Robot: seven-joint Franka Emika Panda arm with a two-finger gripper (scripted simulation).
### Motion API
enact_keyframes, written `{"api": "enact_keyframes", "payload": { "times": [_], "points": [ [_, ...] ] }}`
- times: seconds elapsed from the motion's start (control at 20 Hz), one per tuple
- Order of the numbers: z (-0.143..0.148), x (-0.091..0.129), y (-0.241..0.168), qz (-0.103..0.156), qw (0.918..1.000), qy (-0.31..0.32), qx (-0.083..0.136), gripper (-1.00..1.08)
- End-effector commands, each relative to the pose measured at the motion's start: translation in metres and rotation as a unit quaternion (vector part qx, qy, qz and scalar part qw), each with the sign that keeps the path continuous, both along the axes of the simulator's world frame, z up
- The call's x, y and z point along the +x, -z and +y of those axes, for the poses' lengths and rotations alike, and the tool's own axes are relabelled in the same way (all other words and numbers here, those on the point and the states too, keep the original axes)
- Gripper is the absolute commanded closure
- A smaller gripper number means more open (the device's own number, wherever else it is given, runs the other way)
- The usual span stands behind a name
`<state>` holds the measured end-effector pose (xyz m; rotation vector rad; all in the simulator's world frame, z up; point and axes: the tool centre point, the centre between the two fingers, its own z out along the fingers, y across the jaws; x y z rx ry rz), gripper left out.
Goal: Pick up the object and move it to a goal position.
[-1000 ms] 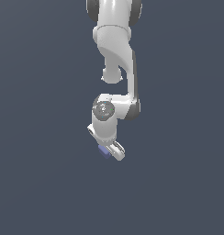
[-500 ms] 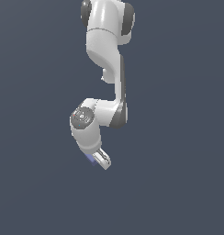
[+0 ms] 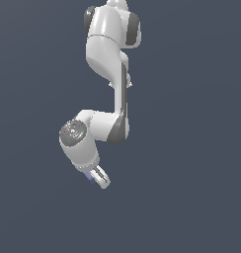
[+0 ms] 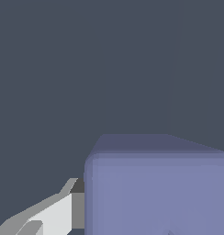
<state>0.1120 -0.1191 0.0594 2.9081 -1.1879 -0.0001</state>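
Now, change: arm has swung toward the exterior view's left.
Claw: gripper (image 3: 99, 178) clamped on cube (image 3: 90, 176).
Meaning: carry under way; goal unseen.

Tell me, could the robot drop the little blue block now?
Maybe. The small periwinkle-blue cube sits between the fingers of the white gripper, and only one finger shows beside it, so the hold may be thin. The white arm has swung across fast; a quick swing could shake the cube loose.
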Motion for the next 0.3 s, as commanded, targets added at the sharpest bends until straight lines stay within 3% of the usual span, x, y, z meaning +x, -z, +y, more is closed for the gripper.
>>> {"api": "enact_keyframes", "payload": {
  "times": [0.0, 0.25],
  "points": [
    [-0.0036, 0.0032, -0.0007, 0.0, 1.0, 0.0, 0.0, 1.08],
    [-0.0058, 0.0052, -0.001, 0.0, 1.0, 0.0, 0.0, 1.08]
  ]
}}
